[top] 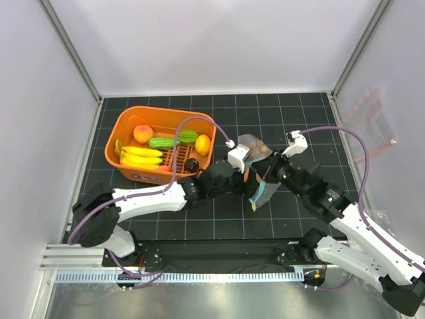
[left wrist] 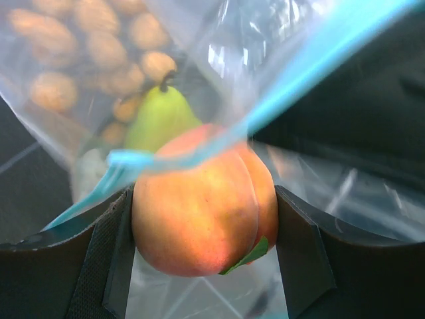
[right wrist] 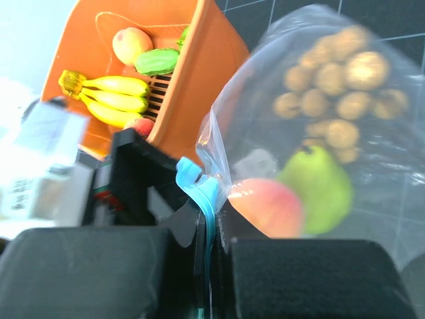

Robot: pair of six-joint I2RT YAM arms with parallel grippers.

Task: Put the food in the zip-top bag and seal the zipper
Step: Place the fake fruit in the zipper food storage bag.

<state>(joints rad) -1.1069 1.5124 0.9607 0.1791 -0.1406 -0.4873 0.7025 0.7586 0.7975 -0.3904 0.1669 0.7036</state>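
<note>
Clasped a round orange-pink toy peach (left wrist: 199,212) between the spread fingers of the left gripper (left wrist: 206,259), at the mouth of the clear, floppy plastic zip-top bag (right wrist: 372,166), just under its narrow teal zipper strip (right wrist: 199,189). Pinched that strip in the clenched right gripper (right wrist: 211,242). Held near the middle of the black gridded table (top: 299,113), with a green toy pear (right wrist: 319,189) and a cluster of small brown balls (right wrist: 332,93) inside. Flanked by an orange slotted plastic basket (top: 166,110) of yellow toy bananas (top: 141,156), toward the table's far left corner.
</note>
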